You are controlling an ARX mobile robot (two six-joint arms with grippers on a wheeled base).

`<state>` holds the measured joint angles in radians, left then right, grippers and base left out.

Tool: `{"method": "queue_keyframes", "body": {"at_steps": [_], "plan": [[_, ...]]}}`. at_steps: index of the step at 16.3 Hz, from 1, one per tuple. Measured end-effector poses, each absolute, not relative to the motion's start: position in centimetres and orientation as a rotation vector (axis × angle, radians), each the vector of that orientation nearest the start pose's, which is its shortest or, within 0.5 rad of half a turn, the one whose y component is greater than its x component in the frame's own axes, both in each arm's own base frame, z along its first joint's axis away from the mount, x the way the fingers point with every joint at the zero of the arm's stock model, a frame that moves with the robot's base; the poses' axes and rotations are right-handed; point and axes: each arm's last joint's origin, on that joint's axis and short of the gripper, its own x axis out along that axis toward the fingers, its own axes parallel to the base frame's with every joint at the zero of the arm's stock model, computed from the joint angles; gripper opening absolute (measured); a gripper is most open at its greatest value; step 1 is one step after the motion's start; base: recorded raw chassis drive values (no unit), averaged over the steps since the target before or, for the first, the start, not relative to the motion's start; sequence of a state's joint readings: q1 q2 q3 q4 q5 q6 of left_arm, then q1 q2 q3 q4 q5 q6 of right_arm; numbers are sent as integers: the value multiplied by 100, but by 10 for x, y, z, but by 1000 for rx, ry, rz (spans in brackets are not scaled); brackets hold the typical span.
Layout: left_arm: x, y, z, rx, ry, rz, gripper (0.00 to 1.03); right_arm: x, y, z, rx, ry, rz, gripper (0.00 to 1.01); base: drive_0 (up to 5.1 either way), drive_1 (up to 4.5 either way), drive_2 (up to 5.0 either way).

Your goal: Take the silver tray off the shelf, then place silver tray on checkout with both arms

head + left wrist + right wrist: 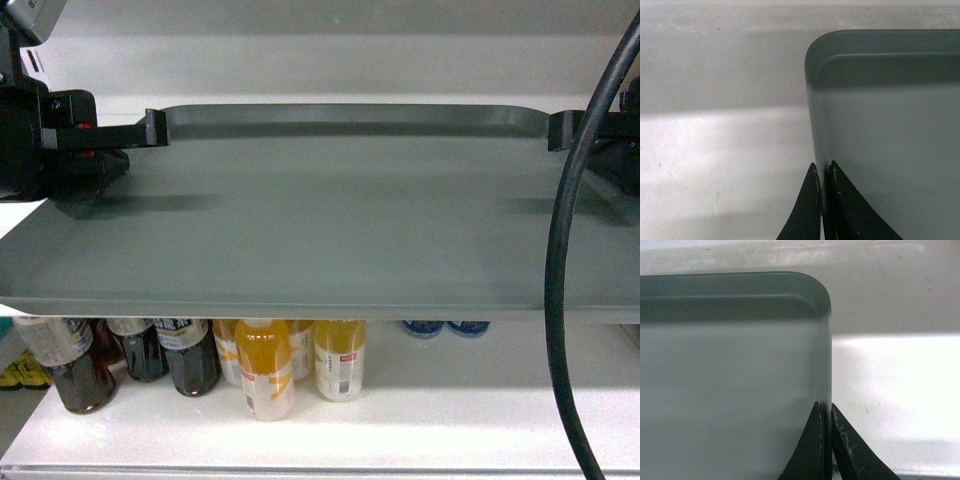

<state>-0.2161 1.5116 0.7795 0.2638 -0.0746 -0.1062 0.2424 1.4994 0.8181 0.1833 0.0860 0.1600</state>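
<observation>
The silver tray (330,210) fills most of the head view, its near edge jutting out over the bottles below. My left gripper (150,128) is shut on the tray's left rim, and my right gripper (560,130) is shut on its right rim. From the left wrist, the gripper (823,170) pinches the rim of the tray (890,130), with the white shelf (725,140) underneath. The right wrist view shows the same: gripper (825,409) clamped on the tray (730,380) above the shelf (895,380). I cannot tell whether the tray touches the shelf. The checkout is out of view.
A lower white shelf board (450,410) carries dark drink bottles (80,370) and orange drink bottles (265,365) under the tray's front edge. A thick black cable (560,300) hangs down the right side of the head view.
</observation>
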Motion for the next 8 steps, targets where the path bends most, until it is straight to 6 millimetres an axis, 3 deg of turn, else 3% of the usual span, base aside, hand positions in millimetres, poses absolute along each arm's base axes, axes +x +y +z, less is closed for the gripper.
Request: {"method": "queue_keyframes", "body": {"at_steps": [8], "plan": [[306,-64,206,-38,461,-113,3,306,73,213,75,501,114,3,9,-388,407]]}}
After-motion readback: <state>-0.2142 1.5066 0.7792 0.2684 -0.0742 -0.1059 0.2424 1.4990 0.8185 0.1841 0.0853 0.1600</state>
